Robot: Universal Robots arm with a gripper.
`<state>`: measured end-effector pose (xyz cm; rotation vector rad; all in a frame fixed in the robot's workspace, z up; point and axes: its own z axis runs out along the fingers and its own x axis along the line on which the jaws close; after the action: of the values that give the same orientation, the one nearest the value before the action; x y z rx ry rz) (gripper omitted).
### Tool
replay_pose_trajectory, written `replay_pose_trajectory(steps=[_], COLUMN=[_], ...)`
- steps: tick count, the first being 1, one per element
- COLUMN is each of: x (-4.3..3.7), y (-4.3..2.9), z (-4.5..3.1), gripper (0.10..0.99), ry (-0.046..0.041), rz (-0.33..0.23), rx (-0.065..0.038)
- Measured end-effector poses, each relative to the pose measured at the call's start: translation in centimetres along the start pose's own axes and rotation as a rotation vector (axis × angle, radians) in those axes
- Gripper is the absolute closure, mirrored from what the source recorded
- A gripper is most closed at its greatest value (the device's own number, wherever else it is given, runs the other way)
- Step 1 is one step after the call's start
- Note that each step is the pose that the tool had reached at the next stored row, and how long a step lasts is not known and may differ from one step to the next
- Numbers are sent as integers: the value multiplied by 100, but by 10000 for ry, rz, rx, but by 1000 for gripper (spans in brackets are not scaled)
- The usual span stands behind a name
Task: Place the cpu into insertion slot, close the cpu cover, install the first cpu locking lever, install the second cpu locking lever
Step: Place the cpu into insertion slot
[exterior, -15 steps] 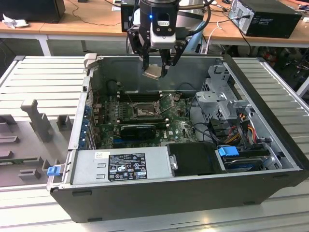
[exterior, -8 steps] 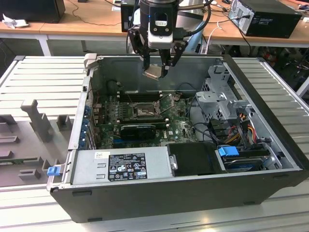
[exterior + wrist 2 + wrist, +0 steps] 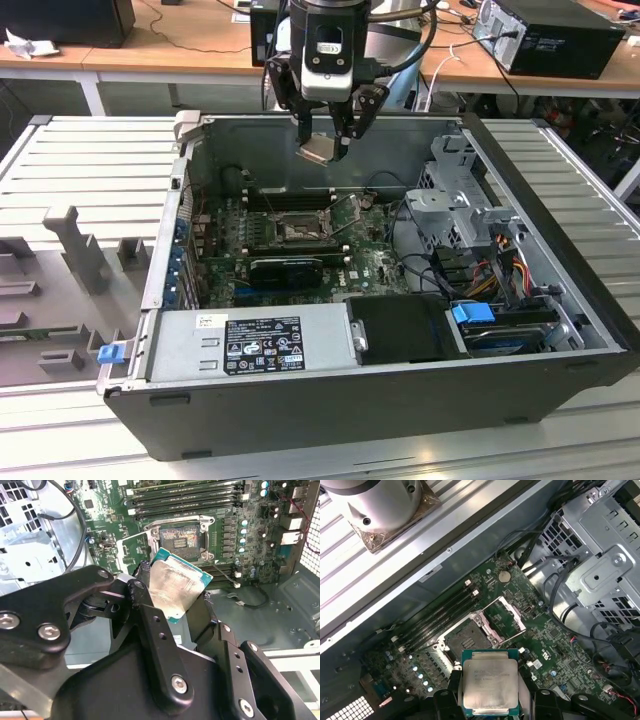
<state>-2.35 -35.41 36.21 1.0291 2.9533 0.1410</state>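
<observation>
My gripper [image 3: 324, 140] hangs above the open computer case, shut on the cpu [image 3: 316, 153], a flat square chip with a pale silver face. In the second wrist view the cpu [image 3: 175, 585] [image 3: 490, 680] sits tilted between the black fingers [image 3: 145, 605] [image 3: 451, 692]. The insertion slot [image 3: 298, 232] [image 3: 183, 537] [image 3: 464, 639] lies bare on the green board below, with no chip in it. The cpu cover [image 3: 507, 616] [image 3: 131, 549] is flipped open beside the slot. A thin lever [image 3: 512, 637] stands raised next to it.
A grey power supply [image 3: 250, 345] fills the case front. A metal drive cage [image 3: 465, 200] with cables stands at the exterior view's right. Memory slots [image 3: 285, 198] run behind the slot and a long black block [image 3: 288, 270] lies in front of it.
</observation>
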Motion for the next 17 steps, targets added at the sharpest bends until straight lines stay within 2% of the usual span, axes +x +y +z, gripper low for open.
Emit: replay_pose_trajectory(steps=[17], x=[0], y=[0], z=[1], gripper=[553], ry=[-83], rz=[930], rx=[-18])
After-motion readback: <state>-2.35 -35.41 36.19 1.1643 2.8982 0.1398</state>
